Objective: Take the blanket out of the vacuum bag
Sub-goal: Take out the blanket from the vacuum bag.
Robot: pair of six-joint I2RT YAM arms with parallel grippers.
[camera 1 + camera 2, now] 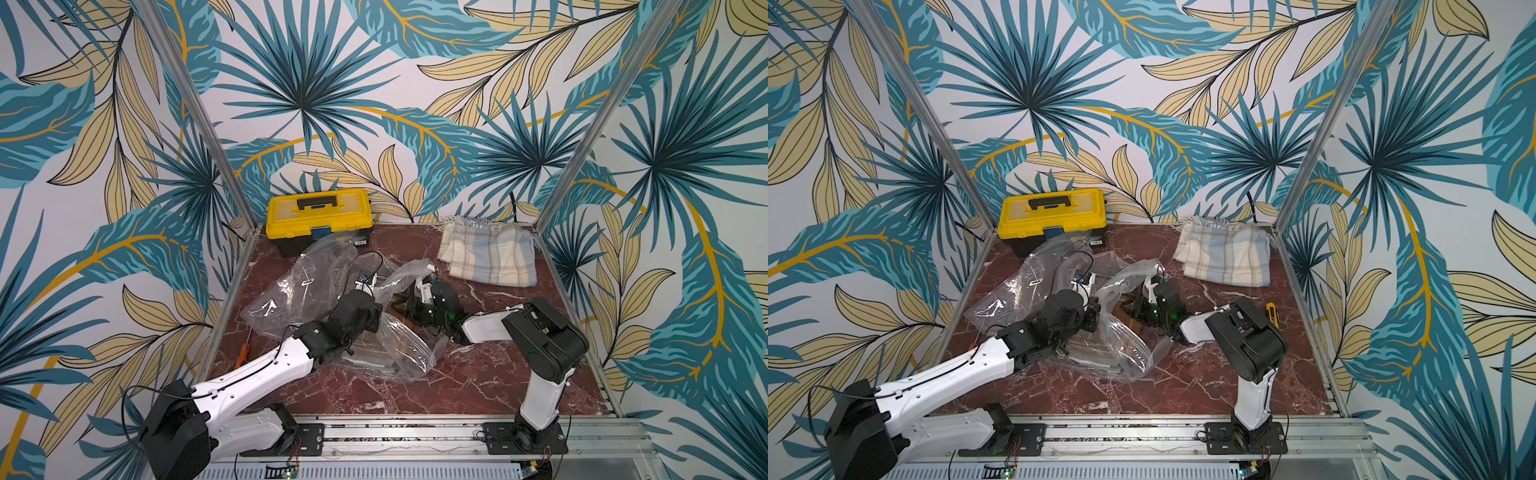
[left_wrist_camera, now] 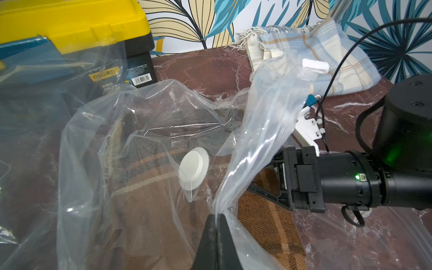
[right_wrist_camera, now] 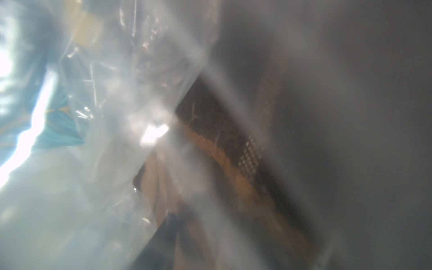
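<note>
The vacuum bag [image 1: 399,349] lies crumpled in the middle of the table, clear plastic with a round white valve [image 2: 193,169] and a white slider clip [image 2: 315,65] on its raised edge. Inside it lies the blanket [image 2: 149,205], brown plaid with orange stripes. My left gripper [image 2: 218,214] is shut on a bunched strip of the bag's plastic near the mouth. My right gripper [image 1: 403,311] reaches into the mouth from the right. Its fingers [image 2: 264,195] straddle the blanket's edge, with the tips veiled by plastic. The right wrist view is blurred by plastic; the blanket [image 3: 222,149] shows through it.
Part of the vacuum bag [image 1: 299,282] lies left of centre, in front of a yellow toolbox [image 1: 319,214] at the back. A cream and blue plaid blanket [image 1: 490,253] sits at the back right. An orange screwdriver [image 1: 242,355] lies by the left edge, a yellow knife [image 1: 1272,313] behind the right arm.
</note>
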